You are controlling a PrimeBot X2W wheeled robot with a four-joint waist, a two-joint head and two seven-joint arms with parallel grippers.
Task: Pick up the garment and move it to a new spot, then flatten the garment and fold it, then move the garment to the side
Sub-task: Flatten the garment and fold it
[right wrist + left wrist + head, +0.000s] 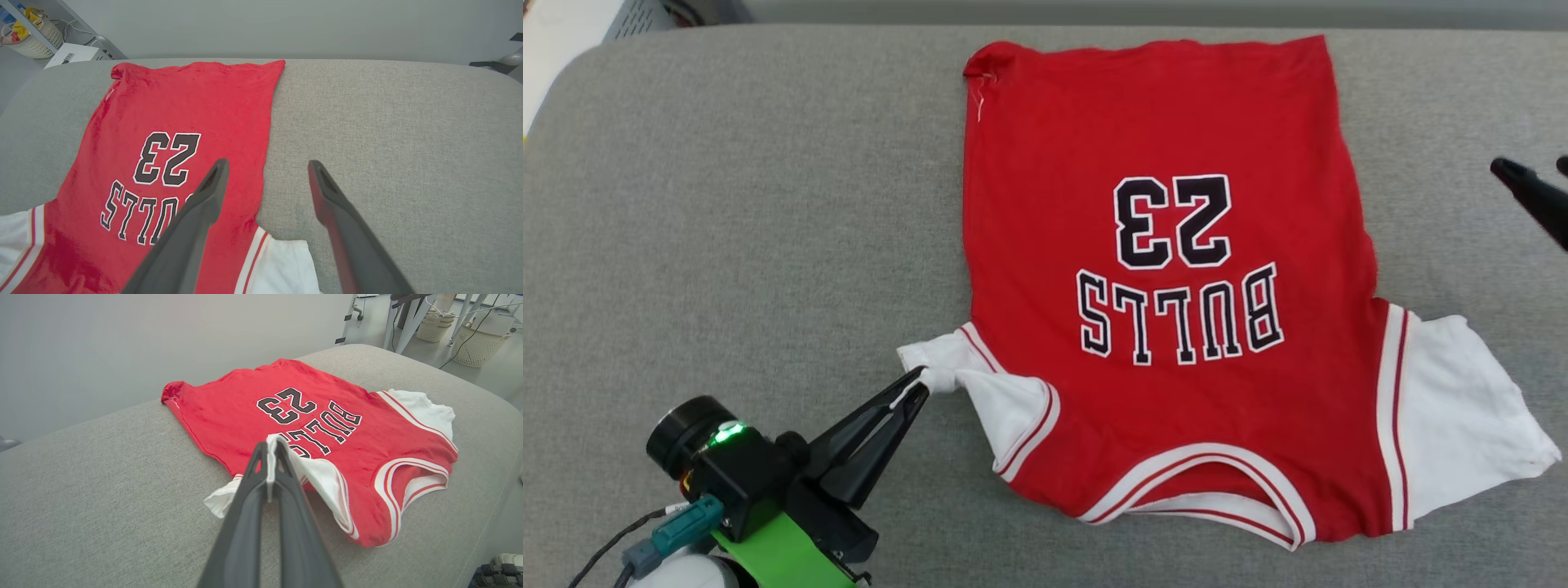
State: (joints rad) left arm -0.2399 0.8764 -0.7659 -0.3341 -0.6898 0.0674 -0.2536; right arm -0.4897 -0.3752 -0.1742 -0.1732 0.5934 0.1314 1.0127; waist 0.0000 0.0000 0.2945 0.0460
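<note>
Garment: the jersey (1168, 286) lies print-up and nearly flat at the centre of the frame on a grey cushion (727, 204), collar toward the lower edge.
Left arm: the left gripper (919, 384), lower left, pinches the bunched white sleeve (947, 371), apparently to draw it outward and smooth it.
Right arm: the right gripper (267, 163), at the right edge, hangs spread wide and holds nothing.
Stage: flattening, by the look of it; folding not yet begun.

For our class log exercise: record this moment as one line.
garment: spread print-up on grey cushion | left gripper: shut on its white sleeve | right gripper: open, empty
</note>
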